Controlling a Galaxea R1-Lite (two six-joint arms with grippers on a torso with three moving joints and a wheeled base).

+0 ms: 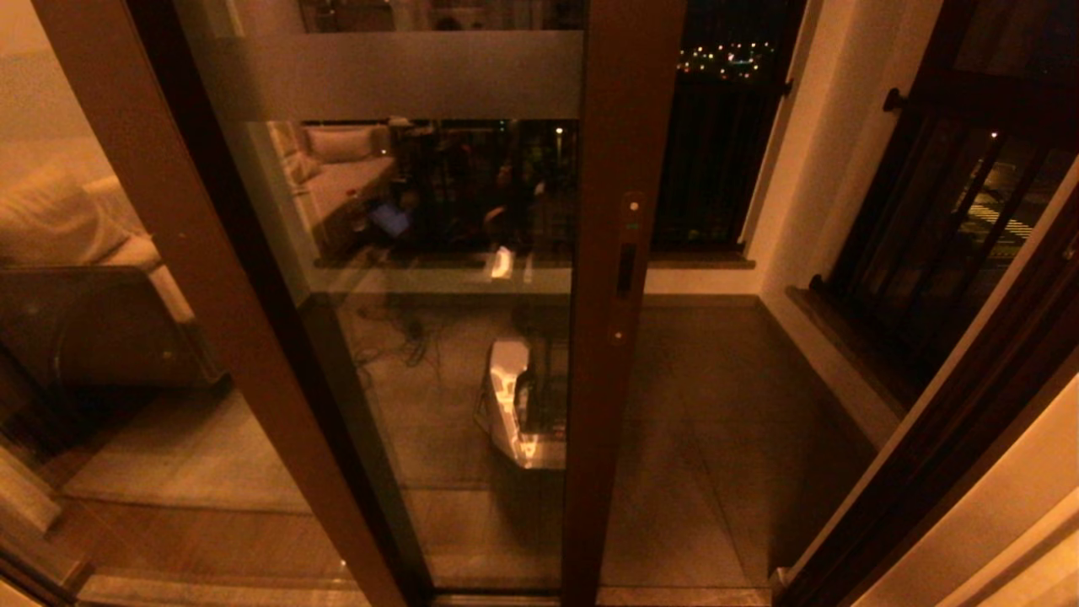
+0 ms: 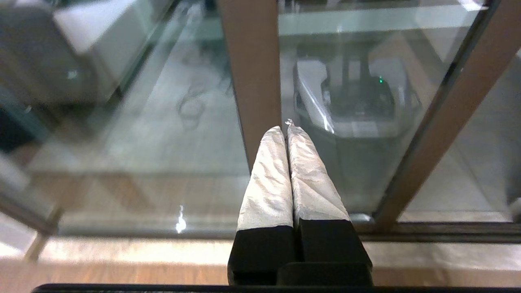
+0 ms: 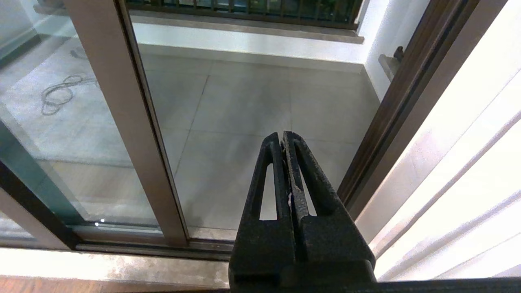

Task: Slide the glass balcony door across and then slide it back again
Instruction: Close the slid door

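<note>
The tall brown-framed glass balcony door [image 1: 421, 278] is left half open, untouched; left gripper [image 2: 287, 129] and right gripper [image 3: 283, 138] fingers are pressed closed, nothing held, the left moving, the right still.

The door [image 1: 472, 278] is a tall clear glass panel in a dark brown frame, standing upright in its floor track. A frosted band crosses the glass near the top. Its right stile [image 1: 620, 278] carries a slim dark handle slot with a small round fitting above and below it. The door stands partway across: right of the stile the opening is clear onto the tiled balcony floor, and on the left it overlaps another brown-framed panel.
</note>
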